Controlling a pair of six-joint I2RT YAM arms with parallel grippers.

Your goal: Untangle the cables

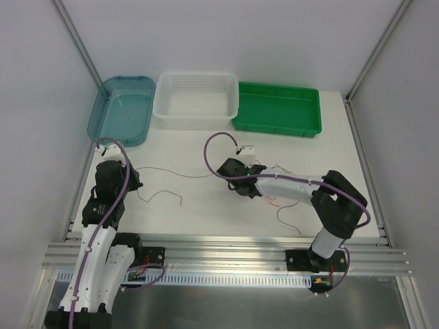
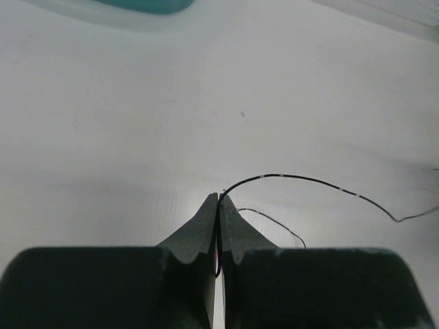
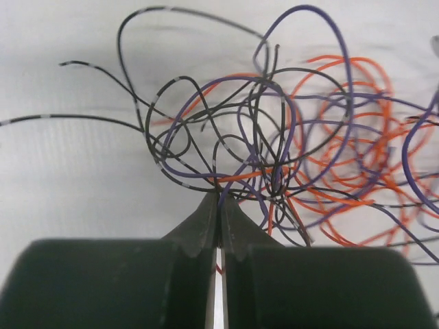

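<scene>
Two grippers, both clenched. Left gripper [image 2: 219, 200]: dark wedge-shaped fingers pressed flat together, with a black strand [image 2: 302, 179] pinched in the seam at the tips. The strand is hair-thin with pale bands and arcs off to the right over the matte white table [image 2: 137, 123]. A second, fainter curl lies just beside the fingers.

Right gripper [image 3: 219, 195]: same wedge fingers, closed on the near edge of the cables [image 3: 274, 157], with a bit of orange showing down in the seam. The tangle is thin flexible wire (banded black, purple, orange) in overlapping round loops. The black/purple knot sits right at the tips; the orange loops are mostly off to the right.

From above, the tangle lies on the table right of centre, partly under the right forearm. The black strand runs slack and wavy from the left gripper toward the right one.

Far edge, in a row close side by side: translucent teal tray [image 1: 95, 113], white perforated basket [image 1: 195, 116], glossy green tray [image 1: 274, 129].
</scene>
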